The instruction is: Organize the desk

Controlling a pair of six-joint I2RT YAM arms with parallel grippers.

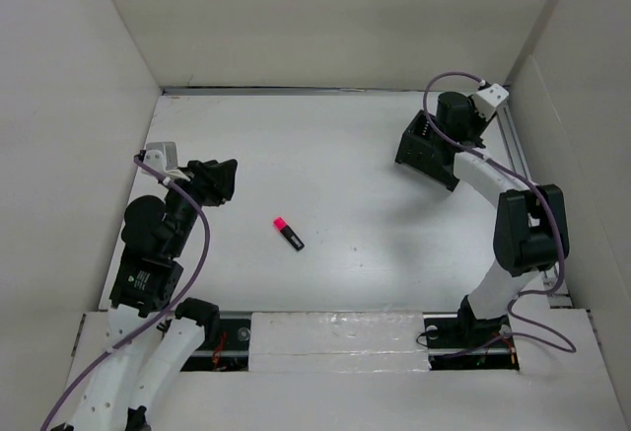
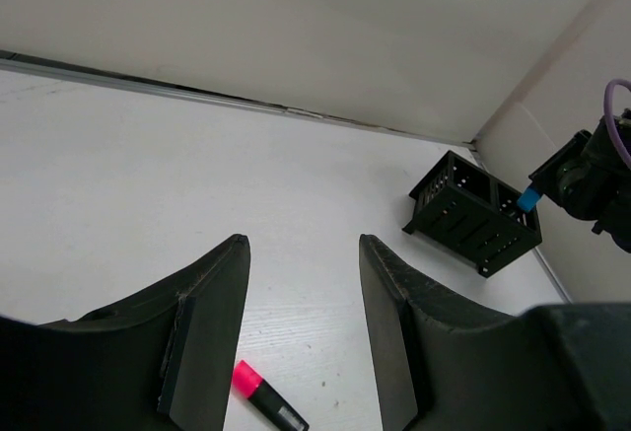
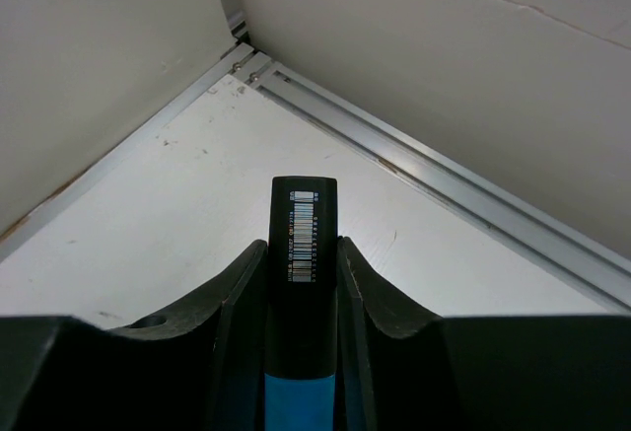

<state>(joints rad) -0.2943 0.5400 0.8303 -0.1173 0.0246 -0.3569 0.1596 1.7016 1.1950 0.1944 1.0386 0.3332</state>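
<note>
On the left, the left gripper [image 2: 302, 244] hangs over the near left part of the desk [image 1: 325, 155]. Its two dark fingers [image 2: 212, 303] are spread wide apart with nothing between them.

Just right of it, a pink-capped marker [image 1: 288, 234] lies flat on the bare white surface near the middle. It touches nothing, and its pink end points toward the far left. In the left wrist view the same marker shows low down, between and beyond the open fingers.

The desk itself is the wide matte white top that fills the scene, closed in by plain white walls [image 1: 325, 17] on the left, far and right sides.

Farther right, a black box [image 2: 473, 216] with open compartments stands near the far right corner, close to the right wall. In the top view the right arm partly covers it.

Rightmost, the right gripper [image 3: 302, 246] is closed tight on a blue marker [image 3: 304, 214]. The marker's black barrel with a barcode label sticks out past the fingertips, and its blue part sits deeper between the fingers. From the left wrist camera, the blue end shows at the top edge of the box's right end. Whether it touches the box cannot be told.
</note>
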